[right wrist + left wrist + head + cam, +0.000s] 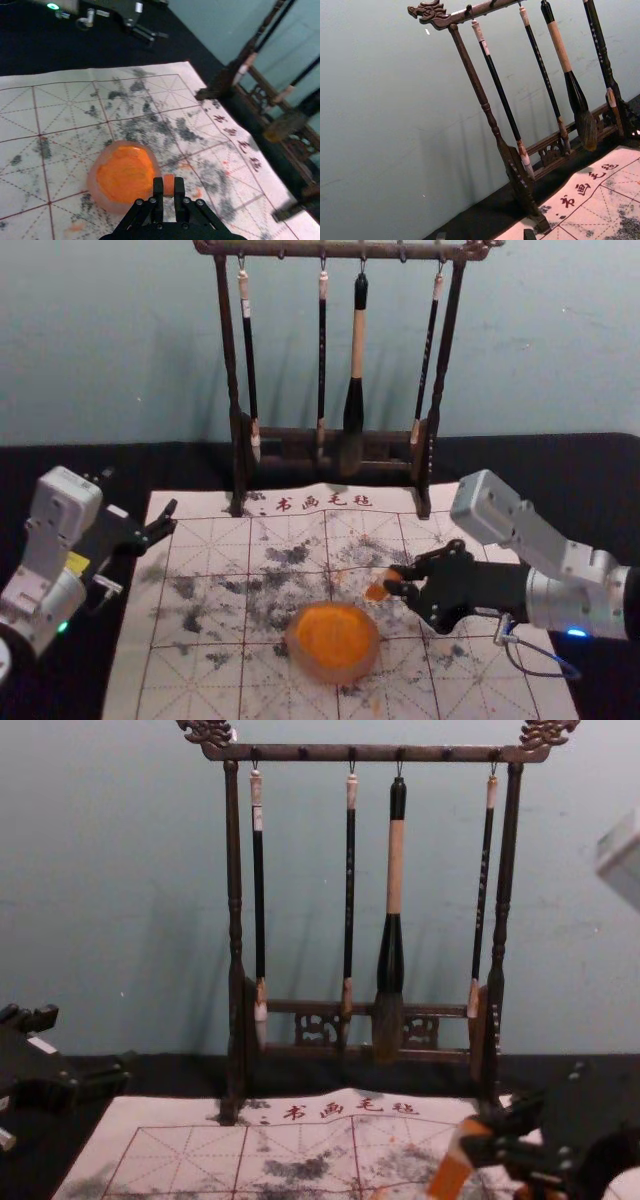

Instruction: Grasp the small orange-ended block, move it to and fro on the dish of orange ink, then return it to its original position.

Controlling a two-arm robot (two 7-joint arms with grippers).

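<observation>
My right gripper point(398, 582) is at the right of the dish point(348, 672) of orange ink in the head view, shut on the small orange-ended block point(377, 591). From the right wrist, the block point(168, 185) shows between the fingertips of the gripper point(168, 192), beside the dish point(102, 186). The chest view has the block point(452, 1175) tilted, its orange end lower and a pale band above it. My left gripper point(170, 522) is parked at the mat's left edge.
A dark wooden rack point(236, 420) with several hanging brushes stands at the back of the ink-stained mat point(200, 680). Black cloth point(560, 475) surrounds the mat.
</observation>
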